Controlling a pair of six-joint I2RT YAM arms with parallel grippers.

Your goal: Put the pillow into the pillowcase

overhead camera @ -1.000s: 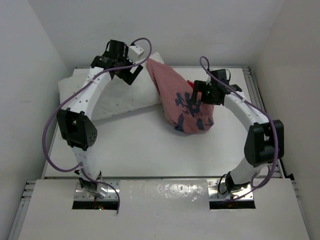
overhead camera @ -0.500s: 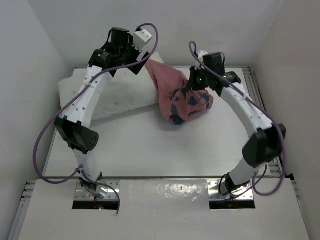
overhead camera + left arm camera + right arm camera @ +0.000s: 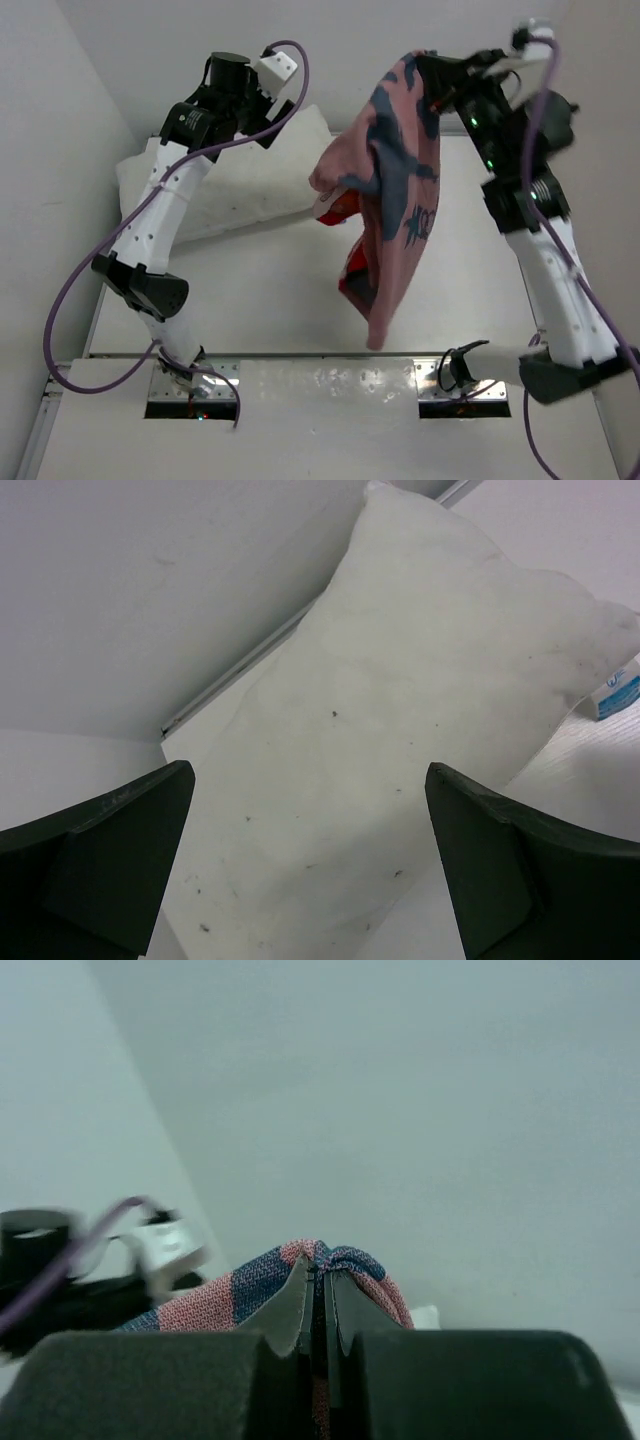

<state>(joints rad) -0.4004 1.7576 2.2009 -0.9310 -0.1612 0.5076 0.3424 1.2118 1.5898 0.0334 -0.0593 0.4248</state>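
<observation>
The right pincer (image 3: pixel 318 1290) pinches the pillowcase (image 3: pixel 395 220) by its top edge, dangling it above the bench (image 3: pixel 260 300). The pillow (image 3: pixel 400 720) lies far left, long axis running left-right, its right end beside the cloth. The left pincer (image 3: pixel 308 810), spread and empty, hovers over it.

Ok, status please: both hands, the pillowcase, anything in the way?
Right hand shut on pillowcase, held high, cloth hanging. Left hand open over pillow, holding nothing. Nothing seen lying on pillow.
</observation>
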